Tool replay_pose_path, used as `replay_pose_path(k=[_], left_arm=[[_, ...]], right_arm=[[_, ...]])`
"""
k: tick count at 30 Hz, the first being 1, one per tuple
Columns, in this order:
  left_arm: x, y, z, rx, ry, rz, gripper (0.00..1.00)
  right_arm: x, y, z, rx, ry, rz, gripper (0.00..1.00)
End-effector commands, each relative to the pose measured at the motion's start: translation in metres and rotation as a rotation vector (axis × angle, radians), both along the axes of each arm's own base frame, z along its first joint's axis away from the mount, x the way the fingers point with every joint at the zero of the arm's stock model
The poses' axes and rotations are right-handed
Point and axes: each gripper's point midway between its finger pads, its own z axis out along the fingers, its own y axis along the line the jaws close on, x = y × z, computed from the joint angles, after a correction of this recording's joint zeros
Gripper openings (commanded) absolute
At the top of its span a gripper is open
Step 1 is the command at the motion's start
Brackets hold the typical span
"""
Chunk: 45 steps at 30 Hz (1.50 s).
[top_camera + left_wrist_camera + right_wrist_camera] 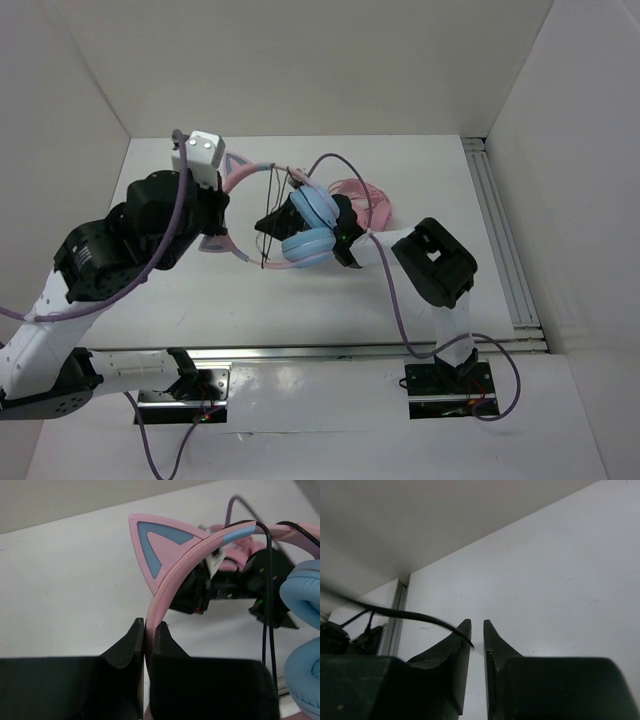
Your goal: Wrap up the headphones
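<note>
The headphones [310, 225] have light blue ear cups and a pink cat-ear headband [170, 575] and are held above the table. My left gripper [222, 222] is shut on the headband, which stands pinched between its jaws in the left wrist view [150, 625]. The thin black cable [270, 200] runs taut in loops across the headband beside the cups [267, 605]. My right gripper [272, 222] is at the cable loops left of the cups. In the right wrist view [476, 624] its jaws stand a narrow gap apart and the cable [410, 615] lies across the left fingertip.
All-pink headphones [360, 195] lie on the table behind the right arm. A metal rail [500, 230] runs along the right side. White walls close in the back and sides. The arm bases sit at the near edge.
</note>
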Motion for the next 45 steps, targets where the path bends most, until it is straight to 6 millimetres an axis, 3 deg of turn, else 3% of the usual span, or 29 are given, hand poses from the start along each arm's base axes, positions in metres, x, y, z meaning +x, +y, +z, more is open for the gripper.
replay_pose_path(k=[1,2,6,7,12,15,16,18,19,21,22,23,25,26,28,29,30,32,33,34,35,36,37,38,40,41,43,45], left_arm=[[0.002,0.001,0.076,-0.311,-0.176,0.059,0.0],[0.002,0.001,0.076,-0.311,-0.176,0.059,0.0],[0.004,-0.002,0.072,-0.314,-0.16,0.065,0.0],[0.004,0.0,0.072,-0.312,-0.162,0.073,0.0],[0.007,0.01,0.071,-0.314,-0.168,0.134,0.0],[0.013,0.018,0.072,-0.316,-0.182,0.199,0.0],[0.014,0.026,0.077,-0.335,-0.194,0.234,0.0],[0.026,0.03,0.074,-0.318,-0.194,0.3,0.0],[0.034,0.041,0.072,-0.311,-0.199,0.36,0.0],[0.047,0.049,0.073,-0.317,-0.213,0.412,0.0],[0.057,0.046,0.072,-0.325,-0.205,0.405,0.0],[0.068,0.06,0.075,-0.333,-0.216,0.45,0.0],[0.083,0.062,0.08,-0.358,-0.208,0.449,0.0],[0.099,0.07,0.071,-0.336,-0.191,0.49,0.0],[0.113,0.075,0.064,-0.318,-0.174,0.521,0.0],[0.127,0.083,0.055,-0.301,-0.163,0.559,0.0],[0.132,0.086,0.052,-0.308,-0.153,0.572,0.0],[0.146,0.1,0.026,-0.272,-0.118,0.626,0.0],[0.15,0.103,0.016,-0.26,-0.105,0.64,0.0],[0.153,0.107,0.005,-0.233,-0.092,0.647,0.0],[0.158,0.115,-0.016,-0.195,-0.061,0.678,0.0],[0.16,0.115,-0.027,-0.174,-0.044,0.677,0.0],[0.162,0.12,-0.037,-0.143,-0.031,0.682,0.0],[0.167,0.117,-0.056,-0.116,-0.002,0.663,0.0],[0.167,0.124,-0.073,-0.082,0.041,0.658,0.0],[0.166,0.124,-0.096,-0.048,0.096,0.632,0.0],[0.166,0.116,-0.122,-0.026,0.169,0.567,0.0],[0.162,0.105,-0.148,-0.005,0.231,0.481,0.0]], right_arm=[[0.01,0.008,0.0,0.043,0.007,-0.032,0.25],[0.013,0.01,-0.008,0.037,0.029,-0.031,0.25],[0.02,0.017,-0.007,0.046,0.019,-0.031,0.25],[0.021,0.017,-0.014,0.037,0.029,-0.031,0.25],[0.018,0.018,-0.024,0.035,0.049,-0.045,0.05],[0.016,0.017,-0.031,0.031,0.064,-0.044,0.01],[0.013,0.014,-0.041,0.014,0.083,-0.045,0.0],[0.001,0.016,-0.038,0.011,0.079,-0.043,0.0],[-0.005,0.01,-0.049,-0.013,0.09,-0.045,0.0],[-0.019,0.012,-0.051,-0.012,0.094,-0.043,0.0],[-0.022,0.009,-0.05,-0.013,0.095,-0.043,0.0],[-0.032,0.009,-0.059,-0.028,0.108,-0.03,0.0],[-0.047,0.013,-0.054,-0.041,0.104,-0.013,0.0],[-0.056,0.013,-0.058,-0.059,0.1,-0.001,0.0],[-0.08,0.02,-0.047,-0.074,0.049,0.026,0.0],[-0.089,0.021,-0.055,-0.129,0.03,0.035,0.0],[-0.108,0.028,-0.041,-0.128,-0.005,0.057,0.0],[-0.13,0.027,-0.052,-0.21,-0.02,0.085,0.0],[-0.129,0.027,-0.047,-0.231,-0.068,0.046,0.0],[-0.146,0.026,-0.029,-0.225,-0.105,0.046,0.0],[-0.152,0.021,-0.035,-0.28,-0.113,0.027,0.0],[-0.153,0.018,-0.031,-0.315,-0.175,-0.004,0.0],[-0.157,0.015,-0.01,-0.319,-0.227,-0.079,0.0],[-0.16,0.008,-0.018,-0.401,-0.244,-0.109,0.0],[-0.147,-0.005,0.0,-0.464,-0.332,-0.257,0.0],[-0.151,-0.011,0.015,-0.464,-0.361,-0.283,0.0],[-0.144,-0.027,0.022,-0.549,-0.416,-0.357,0.0],[-0.149,-0.04,0.033,-0.595,-0.463,-0.387,0.0]])
